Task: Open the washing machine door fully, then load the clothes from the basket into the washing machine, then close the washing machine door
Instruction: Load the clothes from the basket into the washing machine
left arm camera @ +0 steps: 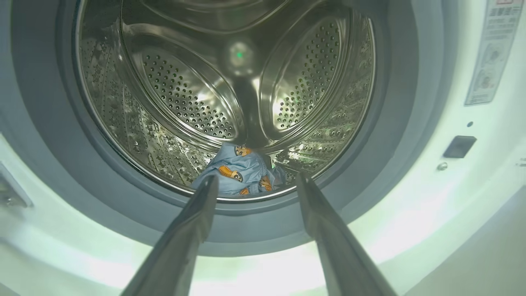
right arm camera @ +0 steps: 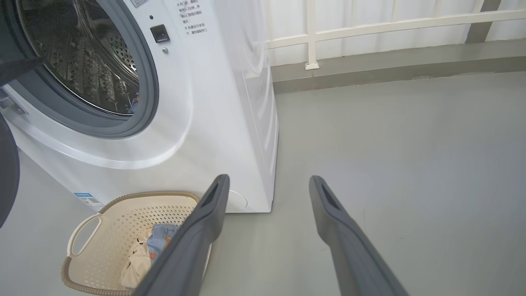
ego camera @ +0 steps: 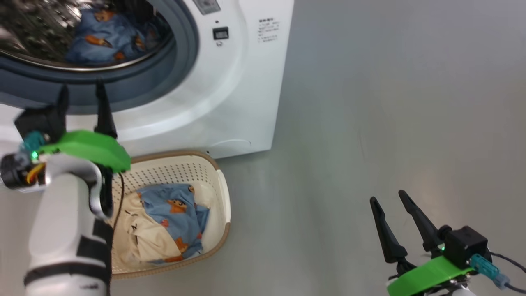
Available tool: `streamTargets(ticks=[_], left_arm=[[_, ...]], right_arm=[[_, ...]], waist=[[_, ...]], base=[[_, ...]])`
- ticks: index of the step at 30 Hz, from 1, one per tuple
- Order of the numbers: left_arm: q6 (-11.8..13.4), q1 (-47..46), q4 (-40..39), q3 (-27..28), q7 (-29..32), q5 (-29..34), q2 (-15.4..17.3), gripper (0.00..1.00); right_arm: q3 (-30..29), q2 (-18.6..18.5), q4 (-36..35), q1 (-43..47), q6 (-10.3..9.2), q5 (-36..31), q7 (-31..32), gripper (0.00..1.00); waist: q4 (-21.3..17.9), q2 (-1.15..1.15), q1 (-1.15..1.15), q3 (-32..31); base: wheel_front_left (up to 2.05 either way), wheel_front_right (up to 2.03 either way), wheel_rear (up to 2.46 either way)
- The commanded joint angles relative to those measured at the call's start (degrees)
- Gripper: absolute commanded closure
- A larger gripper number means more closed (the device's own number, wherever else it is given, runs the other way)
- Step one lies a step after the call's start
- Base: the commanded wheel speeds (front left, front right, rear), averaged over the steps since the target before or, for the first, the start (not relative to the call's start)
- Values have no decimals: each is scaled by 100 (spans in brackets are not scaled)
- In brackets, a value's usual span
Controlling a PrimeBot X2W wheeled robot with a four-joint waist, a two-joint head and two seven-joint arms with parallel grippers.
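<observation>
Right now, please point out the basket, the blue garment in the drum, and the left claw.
basket (ego camera: 172,169): head view, bare perforated back wall.
blue garment in the drum (left arm camera: 238,170): left wrist view, middle of the cloth.
left claw (ego camera: 81,87): head view, midway between its fingertips.

Shiny perforated steel drum (left arm camera: 197,102); perforated plastic basket (ego camera: 176,168) holding cloth.

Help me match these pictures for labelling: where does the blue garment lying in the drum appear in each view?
Head view: blue garment top left, inside the drum.
Left wrist view: garment lower centre, on the drum floor.
Right wrist view: garment a small blue sliver at the drum's lower rim, upper left.
Shared landmark: black latch socket right of the opening.
</observation>
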Motion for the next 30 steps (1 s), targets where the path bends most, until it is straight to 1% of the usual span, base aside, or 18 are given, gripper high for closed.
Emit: streamTargets(ticks=[1,7,15,19,24,28,30], left_arm=[[-26,190,-253,98,-29,-36,162,0],[-2,1106,-822,98,-29,-130,70,0],[66,2309,-1452,-155,-29,-305,22,0],[143,2674,-1658,-319,-29,-493,20,0],[314,3241,-2026,-501,-29,-636,18,0],[401,3668,-2388,-513,-29,-680,18,0],[405,3861,-2560,-505,-29,-701,18,0]], right_arm=[[74,-90,-118,116,8,-101,-28,0],[16,-122,-102,273,8,-138,-28,0],[-13,-120,-81,486,8,-179,-28,0],[6,-126,-70,529,8,-187,-28,0],[-12,-129,-38,653,8,-192,-28,0],[-55,-121,-46,772,8,-204,-28,0],[-76,-117,-52,797,8,-208,-28,0]], waist=[[162,0,0,-244],[208,0,0,-614],[270,0,0,-1034],[268,0,0,-1158],[275,0,0,-1392],[289,0,0,-1536],[296,0,0,-1566]], base=[[0,0,0],[0,0,0],[0,0,0],[0,0,0],[0,0,0],[0,0,0],[0,0,0]])
